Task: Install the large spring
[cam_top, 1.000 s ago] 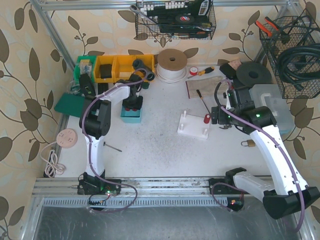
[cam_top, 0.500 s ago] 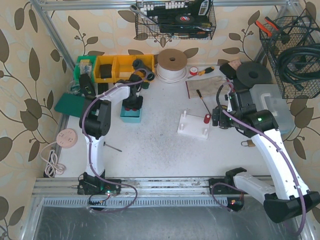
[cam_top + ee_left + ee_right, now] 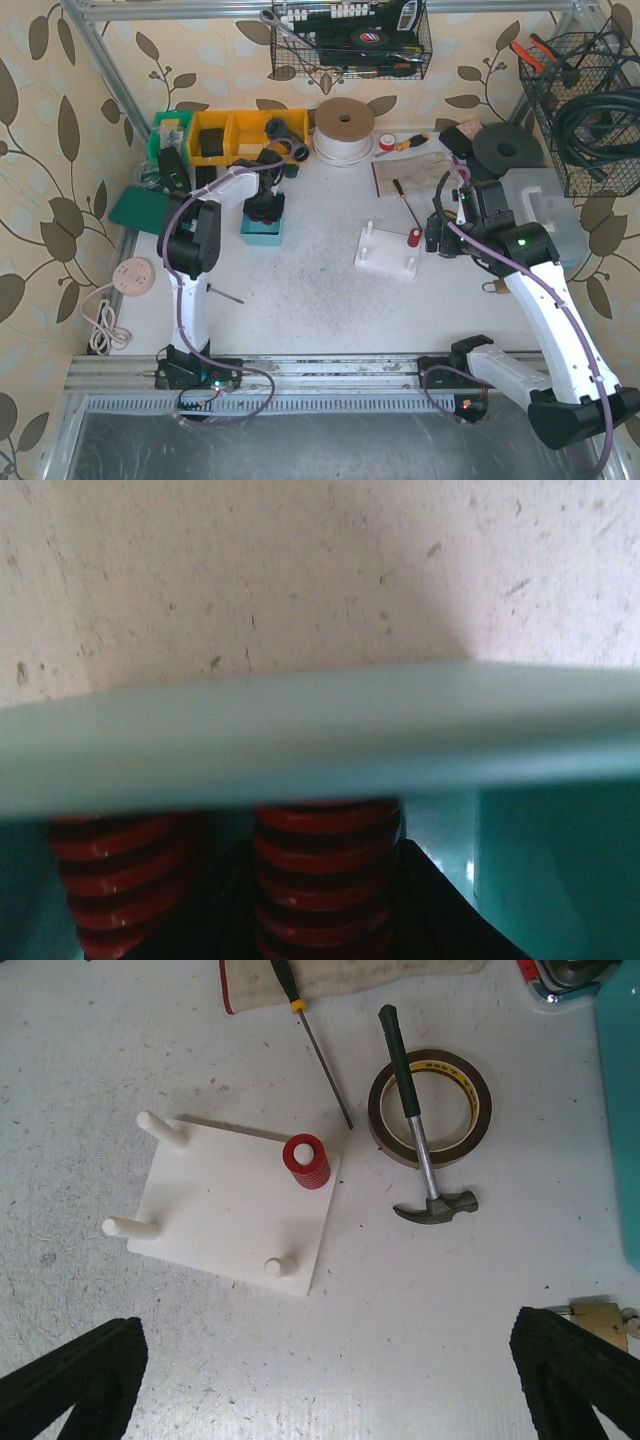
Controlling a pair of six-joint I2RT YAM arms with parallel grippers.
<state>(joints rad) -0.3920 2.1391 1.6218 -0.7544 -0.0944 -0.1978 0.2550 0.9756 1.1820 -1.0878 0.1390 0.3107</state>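
A teal box at the back left holds red springs. In the left wrist view its rim crosses the frame, with two red springs behind it. My left gripper has its dark fingers pressed against both sides of the middle large spring. In the top view it reaches down into the box. The white peg board has a small red spring on one peg. My right gripper is open and empty, hovering just right of the board in the top view.
A hammer and a tape roll lie right of the board, a screwdriver behind it. A padlock lies at the right. Yellow bins, a large tape roll and a clear case stand at the back and right.
My right arm has barely moved, gripper still open by the board. The left arm has not moved.
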